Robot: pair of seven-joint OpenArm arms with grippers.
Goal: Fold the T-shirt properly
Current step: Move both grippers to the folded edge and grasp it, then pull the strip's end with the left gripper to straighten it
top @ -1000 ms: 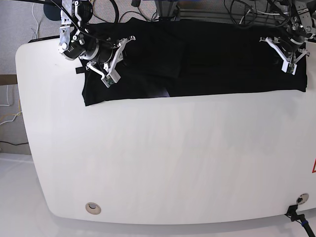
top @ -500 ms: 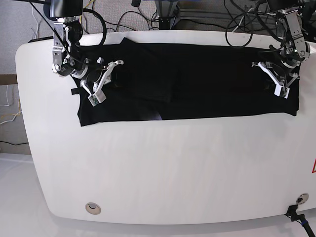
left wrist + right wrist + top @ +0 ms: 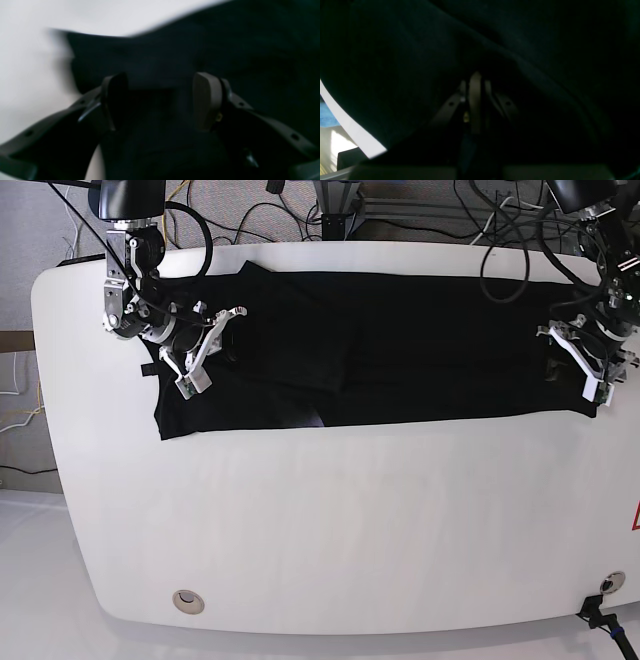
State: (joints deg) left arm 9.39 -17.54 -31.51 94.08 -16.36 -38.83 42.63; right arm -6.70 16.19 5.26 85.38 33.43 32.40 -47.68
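Fold status: one long fold in, cross folds still to go

Counter point(image 3: 330, 520) front half is bare white, nothing on it but two small fittings near the front edge. T-shirt point(image 3: 400, 345) lies across the far half as a long black band, plain side up, no print showing. Looks like one lengthwise fold is laid; near edge is fairly straight, some ripples left of centre. I'd judge the remaining work as bringing the ends in to make a compact packet, plus smoothing.

Left end effector point(image 3: 592, 370) sits at the band's end on the base view's right: jaws spread wide, cloth under and between the pads point(image 3: 207, 100), nothing pinched. Released.

Right end effector point(image 3: 205, 350) sits at the other end: jaws clenched together. Right wrist view is nearly all dark cloth; can't tell whether fabric is caught between them.
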